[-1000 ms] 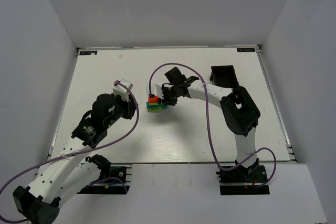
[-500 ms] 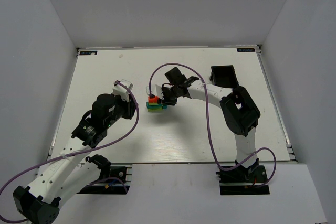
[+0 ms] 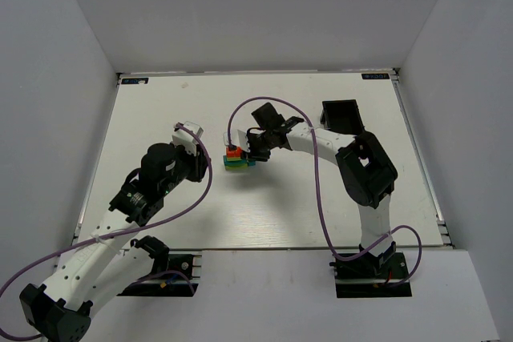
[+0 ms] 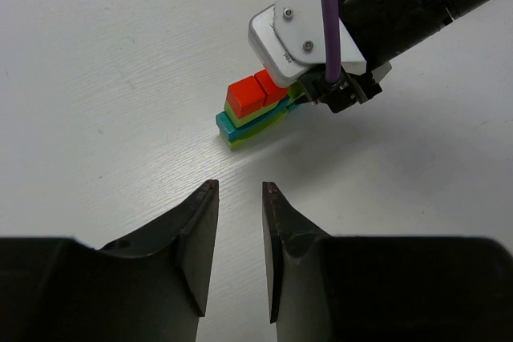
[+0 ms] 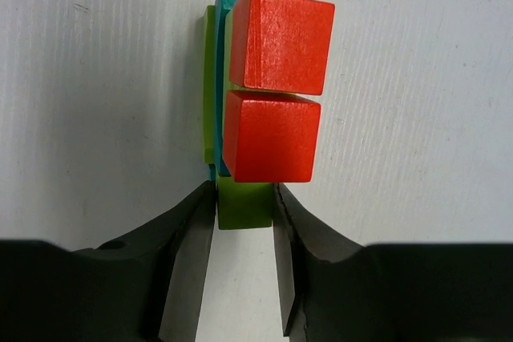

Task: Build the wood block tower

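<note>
The wood block tower stands mid-table: lime-green and teal flat bars with two red cubes side by side on top. My right gripper is shut on the near end of a lime-green bar in the stack, one jaw against each side. From the left wrist view the tower sits ahead, with the right gripper at its far right end. My left gripper hovers short of the tower, jaws a narrow gap apart with only bare table between them.
A black rectangular bin stands at the back right, behind the right arm. A purple cable loops over the right arm. White walls enclose the table on three sides.
</note>
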Action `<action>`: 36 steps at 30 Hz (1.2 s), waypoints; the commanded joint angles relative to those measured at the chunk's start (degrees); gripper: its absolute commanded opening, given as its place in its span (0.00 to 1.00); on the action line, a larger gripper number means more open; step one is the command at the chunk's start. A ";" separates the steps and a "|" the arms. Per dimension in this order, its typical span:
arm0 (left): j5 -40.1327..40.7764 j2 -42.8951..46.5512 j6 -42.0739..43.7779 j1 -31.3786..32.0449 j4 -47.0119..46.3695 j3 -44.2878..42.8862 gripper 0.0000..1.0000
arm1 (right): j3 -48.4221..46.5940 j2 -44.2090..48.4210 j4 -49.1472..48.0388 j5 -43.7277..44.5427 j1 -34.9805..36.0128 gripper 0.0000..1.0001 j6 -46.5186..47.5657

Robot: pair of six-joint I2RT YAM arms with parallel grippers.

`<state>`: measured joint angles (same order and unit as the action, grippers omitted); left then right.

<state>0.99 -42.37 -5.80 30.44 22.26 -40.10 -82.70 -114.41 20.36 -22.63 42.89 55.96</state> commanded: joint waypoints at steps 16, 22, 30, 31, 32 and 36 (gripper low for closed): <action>-0.47 0.89 0.09 -0.29 -0.20 -0.33 0.39 | 1.31 0.59 -0.67 0.48 0.52 0.77 0.37; 0.05 0.89 0.09 -0.29 -0.20 -0.33 0.39 | 3.68 2.61 -2.60 1.19 0.09 0.90 0.29; 1.11 0.89 0.09 -0.29 -0.20 -0.33 0.39 | 6.75 5.68 -3.13 3.47 -0.36 0.90 0.02; 1.11 0.89 0.09 -0.29 -0.20 -0.33 0.42 | 7.98 6.73 -3.31 3.73 -0.36 0.90 0.11; 1.64 0.89 0.09 -0.29 -0.20 -0.33 0.45 | 8.42 7.70 -3.48 4.61 -0.53 0.90 0.02; 2.26 0.89 0.09 -0.29 -0.20 -0.33 0.64 | 11.58 11.13 -4.28 6.81 -1.67 0.90 -0.50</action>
<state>1.98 -42.37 -5.65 30.44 22.28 -40.10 -72.53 -107.79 17.98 -17.74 42.26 55.92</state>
